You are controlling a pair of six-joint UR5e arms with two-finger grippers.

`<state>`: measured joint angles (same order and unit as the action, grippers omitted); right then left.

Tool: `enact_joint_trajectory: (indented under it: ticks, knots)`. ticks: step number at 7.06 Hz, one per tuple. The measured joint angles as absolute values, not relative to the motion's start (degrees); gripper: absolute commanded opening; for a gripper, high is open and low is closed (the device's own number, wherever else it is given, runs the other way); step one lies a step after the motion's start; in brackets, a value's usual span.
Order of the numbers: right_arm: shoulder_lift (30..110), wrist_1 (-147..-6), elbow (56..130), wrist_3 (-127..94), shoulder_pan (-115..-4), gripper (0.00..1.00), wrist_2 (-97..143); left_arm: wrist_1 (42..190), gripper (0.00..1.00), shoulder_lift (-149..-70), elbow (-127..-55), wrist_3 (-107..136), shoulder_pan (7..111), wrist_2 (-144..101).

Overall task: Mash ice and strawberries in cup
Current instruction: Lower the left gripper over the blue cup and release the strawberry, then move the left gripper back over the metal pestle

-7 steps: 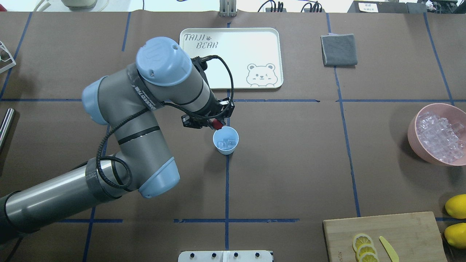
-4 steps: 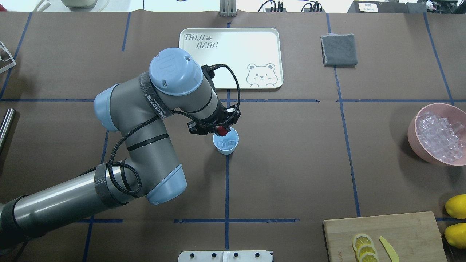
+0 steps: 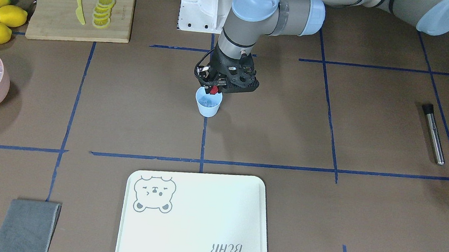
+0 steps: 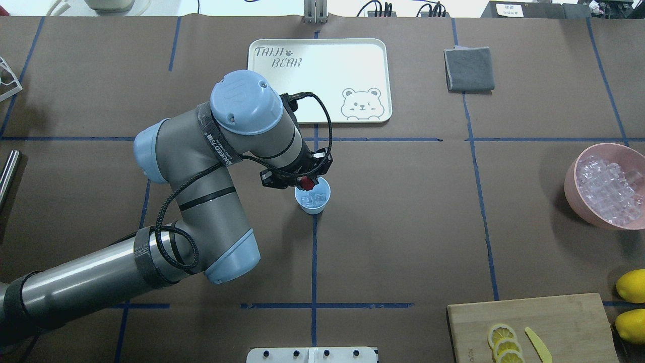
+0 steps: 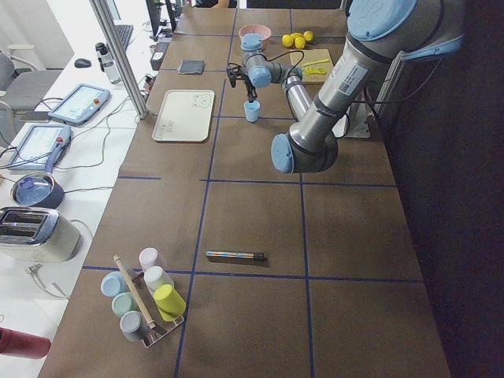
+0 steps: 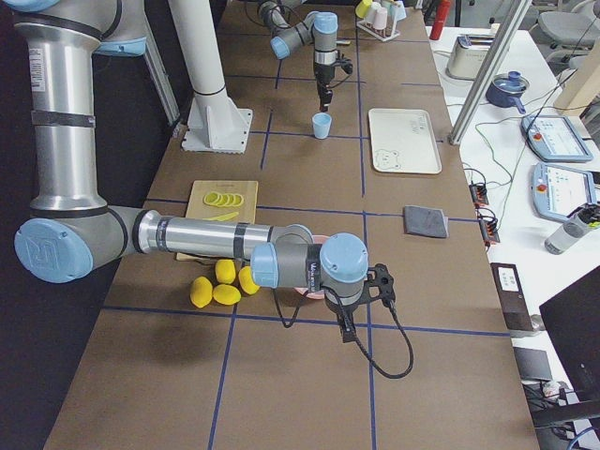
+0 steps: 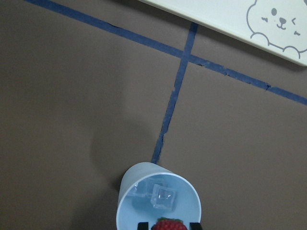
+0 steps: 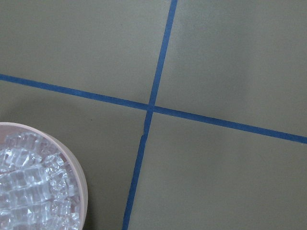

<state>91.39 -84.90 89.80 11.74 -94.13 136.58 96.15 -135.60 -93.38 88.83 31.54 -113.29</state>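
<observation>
Here the left pincer (image 4: 306, 180) grips the strawberry (image 7: 169, 224) just above the cup (image 7: 184, 191) holding ice (image 7: 163, 196).

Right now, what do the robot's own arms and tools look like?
The left arm and right arm are grey and silver tubes with pale-blue round joint caps. The left arm carries a dark band with white lettering and a looping black cable. The left tool and right tool are black.

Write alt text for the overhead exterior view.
The left arm's claw holds a red strawberry over the rim of a pale blue cup with ice cubes inside, mid-table. A white bear-print tray lies beyond; a pink bowl of ice, lemons and a cutting board sit on the view's right.
</observation>
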Motion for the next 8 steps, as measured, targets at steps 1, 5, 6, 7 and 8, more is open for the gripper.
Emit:
enact_joint_trajectory:
  ticks: [1,5,6,7,8]
  knots:
    - [91.3,-84.9,89.81,11.73,-94.13,1.0,136.58,96.15,0.81,-135.61,-93.36,88.79,31.5,-113.21]
    - [91.23,-84.9,89.68,11.78,-94.13,1.0,136.66,95.99,1.0,-135.55,-93.59,88.01,31.48,-112.94]
    - [91.25,-84.9,89.49,11.76,-94.13,1.0,136.67,95.67,1.0,-135.21,-94.0,86.94,31.72,-112.96]
    - [91.24,-84.9,89.4,11.72,-94.13,1.0,136.65,94.52,1.0,-134.49,-94.53,84.7,32.55,-113.06]
    - [91.19,-84.9,89.42,11.56,-94.13,1.0,136.61,91.48,1.0,-132.79,-96.28,79.98,34.13,-113.22]
